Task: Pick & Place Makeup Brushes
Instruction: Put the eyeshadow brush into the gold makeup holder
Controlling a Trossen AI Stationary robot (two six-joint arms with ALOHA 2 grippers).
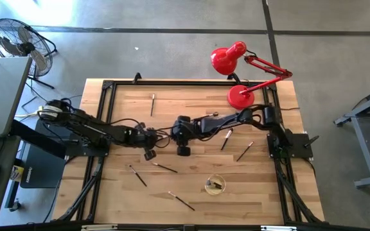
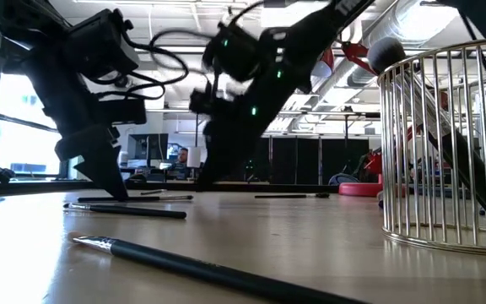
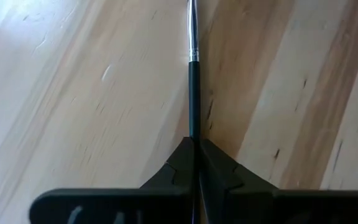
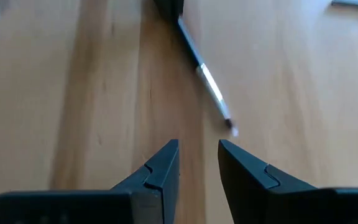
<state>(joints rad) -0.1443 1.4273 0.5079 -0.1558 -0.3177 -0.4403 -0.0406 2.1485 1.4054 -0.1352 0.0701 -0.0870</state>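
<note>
My left gripper (image 1: 150, 154) (image 3: 195, 144) stands near the table's middle, shut on a thin makeup brush (image 3: 194, 87) with a dark handle and silvery ferrule. The brush reaches toward my right gripper (image 1: 184, 151) (image 4: 198, 163), which is open just short of the bristle tip (image 4: 231, 129) and touches nothing. Several more brushes lie flat on the wood, among them one near the far edge (image 1: 152, 104), two on the right (image 1: 226, 139) (image 1: 245, 151) and others toward the near edge (image 1: 164, 167) (image 1: 137, 175) (image 1: 181, 201). A gold wire cup (image 1: 215, 185) holds a few brushes. My left gripper pinches the brush's dark handle (image 3: 194, 127) between its two shut fingers, which lie along the brush. The ferrule end sticks straight out ahead of the fingertips, about level and low over the wood. Whether the tip rests on the table I cannot tell.
A red desk lamp (image 1: 239, 96) stands at the table's far right corner. A black frame (image 1: 108, 86) runs around the tabletop. The wire cup (image 2: 445, 143) looms close in the low view, with a long dark brush (image 2: 209, 272) lying before it. A fan (image 1: 18, 42) stands off the table.
</note>
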